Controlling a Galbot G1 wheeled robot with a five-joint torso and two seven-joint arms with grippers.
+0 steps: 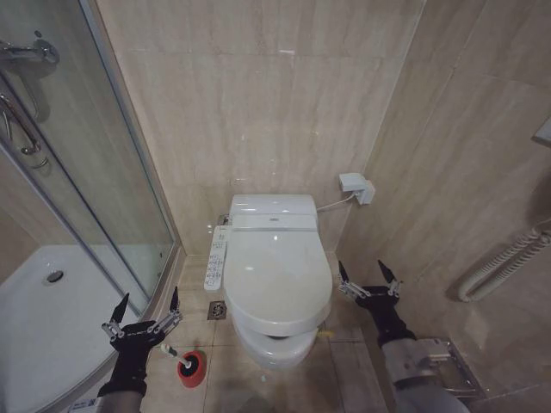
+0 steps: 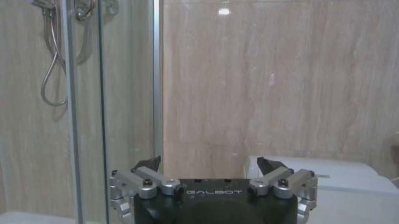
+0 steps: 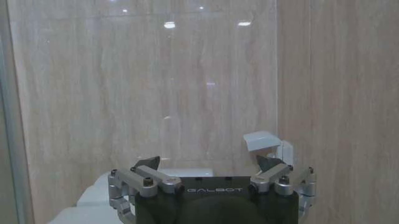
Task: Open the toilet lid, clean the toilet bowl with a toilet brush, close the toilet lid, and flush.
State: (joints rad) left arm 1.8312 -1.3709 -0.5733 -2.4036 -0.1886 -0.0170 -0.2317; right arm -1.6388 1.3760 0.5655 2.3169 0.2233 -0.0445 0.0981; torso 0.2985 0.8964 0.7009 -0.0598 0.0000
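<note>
The toilet lid (image 1: 275,275) is nearly down, a white glossy oval covering the toilet bowl (image 1: 274,346), whose front rim shows beneath it. A white button strip (image 1: 216,257) runs along the bowl's left side. The toilet brush (image 1: 174,354) stands in a small red cup (image 1: 192,367) on the floor left of the toilet. My left gripper (image 1: 146,304) hangs open just above and left of the brush, touching nothing. My right gripper (image 1: 368,274) is open too, right of the lid's edge. The left gripper (image 2: 210,164) and right gripper (image 3: 210,162) both face the wall, fingers spread.
A glass shower enclosure (image 1: 95,198) with a white tray (image 1: 52,318) stands at the left. A white wall box (image 1: 355,186) with a hose sits right of the tank (image 1: 272,209). A floor drain (image 1: 217,310) lies left of the bowl. A corrugated hose (image 1: 504,262) and metal rack (image 1: 448,357) are at right.
</note>
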